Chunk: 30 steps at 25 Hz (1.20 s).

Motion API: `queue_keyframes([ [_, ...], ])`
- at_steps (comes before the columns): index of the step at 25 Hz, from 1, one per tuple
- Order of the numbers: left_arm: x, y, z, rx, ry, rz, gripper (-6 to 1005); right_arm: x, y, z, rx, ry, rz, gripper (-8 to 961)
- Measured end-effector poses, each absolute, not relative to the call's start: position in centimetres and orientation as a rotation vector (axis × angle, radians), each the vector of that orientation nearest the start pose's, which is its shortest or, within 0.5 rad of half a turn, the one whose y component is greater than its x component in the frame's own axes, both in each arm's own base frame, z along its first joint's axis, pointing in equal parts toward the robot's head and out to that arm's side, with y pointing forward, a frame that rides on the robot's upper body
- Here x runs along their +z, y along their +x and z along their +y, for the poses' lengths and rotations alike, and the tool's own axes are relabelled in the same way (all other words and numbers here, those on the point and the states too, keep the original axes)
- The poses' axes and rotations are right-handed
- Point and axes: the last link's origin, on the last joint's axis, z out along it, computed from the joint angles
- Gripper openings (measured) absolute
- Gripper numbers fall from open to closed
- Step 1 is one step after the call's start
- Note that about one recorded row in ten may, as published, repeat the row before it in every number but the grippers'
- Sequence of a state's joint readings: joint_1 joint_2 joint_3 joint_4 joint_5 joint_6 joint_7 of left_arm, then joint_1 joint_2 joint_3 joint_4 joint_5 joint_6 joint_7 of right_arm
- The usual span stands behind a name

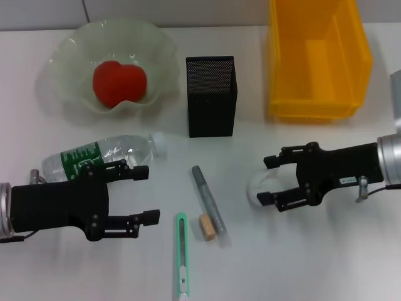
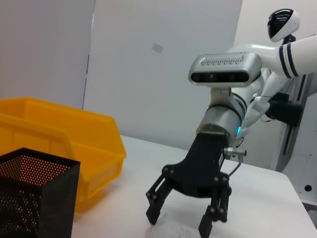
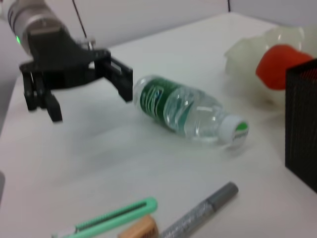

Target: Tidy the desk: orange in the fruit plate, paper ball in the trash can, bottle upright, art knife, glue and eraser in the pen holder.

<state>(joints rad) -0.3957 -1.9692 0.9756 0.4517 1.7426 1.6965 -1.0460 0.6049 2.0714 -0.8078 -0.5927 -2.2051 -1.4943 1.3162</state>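
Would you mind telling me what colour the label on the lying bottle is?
The bottle has a green label with white print, clearest in the right wrist view.

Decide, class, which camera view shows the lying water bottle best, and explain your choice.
The right wrist view: the water bottle lies on its side, close up, with its green label and white cap both clear. The head view shows the whole bottle too, but the left gripper sits right beside it. The left wrist view does not show it.
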Motion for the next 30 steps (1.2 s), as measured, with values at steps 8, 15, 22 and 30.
queue_keyframes([
  [8, -0.6, -29.3, 26.5, -0.839, -2.867, -0.403, 811, -4.7, 26.6, 33.2, 0.21, -2.984, 0.415, 808],
  [15, -0.5, -29.3, 26.6, -0.851, -2.85, -0.399, 807, -4.6, 26.5, 33.4, 0.207, -2.979, 0.407, 802],
  [22, -0.5, -29.3, 26.6, -0.852, -2.848, -0.396, 803, -4.5, 26.7, 33.3, 0.214, -2.971, 0.416, 721],
  [30, -0.5, -29.2, 26.6, -0.855, -2.848, -0.398, 799, -3.4, 26.4, 32.7, 0.347, -2.95, 0.426, 553],
])
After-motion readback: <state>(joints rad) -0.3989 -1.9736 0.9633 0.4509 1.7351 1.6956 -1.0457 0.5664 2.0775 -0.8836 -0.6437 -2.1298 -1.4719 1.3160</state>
